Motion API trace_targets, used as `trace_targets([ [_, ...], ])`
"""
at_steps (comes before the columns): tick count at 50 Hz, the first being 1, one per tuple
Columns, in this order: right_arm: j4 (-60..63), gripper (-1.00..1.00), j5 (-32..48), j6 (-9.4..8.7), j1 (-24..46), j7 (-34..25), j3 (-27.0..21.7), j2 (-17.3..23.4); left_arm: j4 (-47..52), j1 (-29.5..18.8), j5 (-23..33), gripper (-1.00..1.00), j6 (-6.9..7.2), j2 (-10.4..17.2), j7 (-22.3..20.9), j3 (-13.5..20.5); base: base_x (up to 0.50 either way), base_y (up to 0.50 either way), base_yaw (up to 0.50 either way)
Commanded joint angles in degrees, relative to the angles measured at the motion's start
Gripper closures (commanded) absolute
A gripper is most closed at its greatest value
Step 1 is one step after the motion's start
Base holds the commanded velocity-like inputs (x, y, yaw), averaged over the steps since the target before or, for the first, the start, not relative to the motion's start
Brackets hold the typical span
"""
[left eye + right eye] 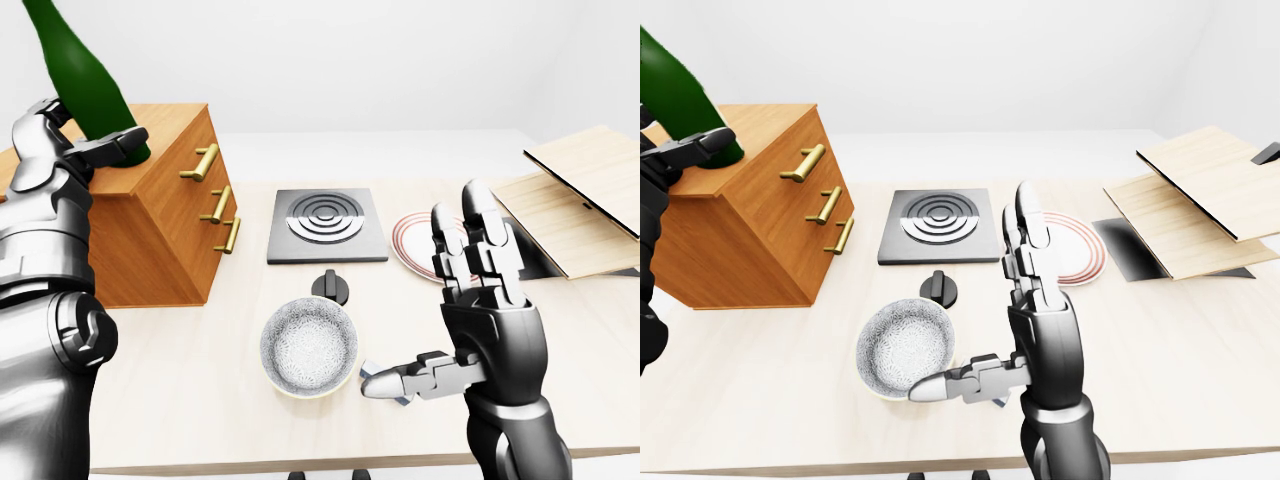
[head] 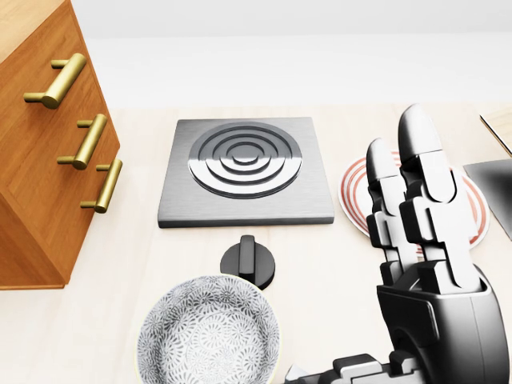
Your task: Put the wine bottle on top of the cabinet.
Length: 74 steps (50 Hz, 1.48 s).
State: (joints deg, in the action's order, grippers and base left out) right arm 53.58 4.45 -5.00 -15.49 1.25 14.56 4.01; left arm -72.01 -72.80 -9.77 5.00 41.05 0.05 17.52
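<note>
Gripping the bottle [image 1: 85, 85] low, the left hand [image 1: 60, 150] holds it tilted over the cabinet [image 1: 160, 215] top, near its right edge. Best to level the base, lower it flat, then let go. The right hand [image 1: 480, 290] hangs released above the worktop [image 1: 180, 400].

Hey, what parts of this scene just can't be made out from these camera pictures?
- Wine bottle: neck cut off by the left-eye view's top edge; its base is hidden by the left hand.
- Striped plate: partly hidden by the right hand in the head view.
- Cabinet: its top lies outside the head view.
</note>
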Motion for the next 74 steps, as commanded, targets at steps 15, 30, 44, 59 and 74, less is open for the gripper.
trace_targets([
  [15, -0.18, -1.0, 0.97, 0.0, 1.05, 0.27, 1.37, -0.11, -1.61, 3.05, -1.06, -0.46, 0.0, 0.26, -0.88, 0.03, 0.0, 0.0, 0.0],
  [30, -1.71, -1.0, 0.82, 0.0, 1.44, 0.1, 1.03, -0.34, 7.67, -12.95, 0.35, -1.0, 0.0, 10.69, -4.35, -2.11, 0.0, 0.0, 0.0],
  [44, -1.55, -1.0, 0.9, 0.0, -0.14, 0.77, 2.65, 0.24, 59.56, 5.9, -16.4, -1.0, 0.0, 18.94, -3.6, 6.84, 0.0, 0.0, 0.0],
  [59, -0.32, -1.0, 0.6, 0.0, -2.37, 2.61, 4.86, 2.02, 113.28, 62.74, -51.99, -1.0, 0.0, 6.74, 11.25, 40.71, 0.0, 0.0, 0.0],
  [74, -0.92, -1.0, 1.21, 0.0, -7.15, 6.73, 9.61, 5.64, 129.41, 87.01, -15.45, -1.0, 0.0, -41.0, -23.38, 25.22, 0.0, 0.0, 0.0],
])
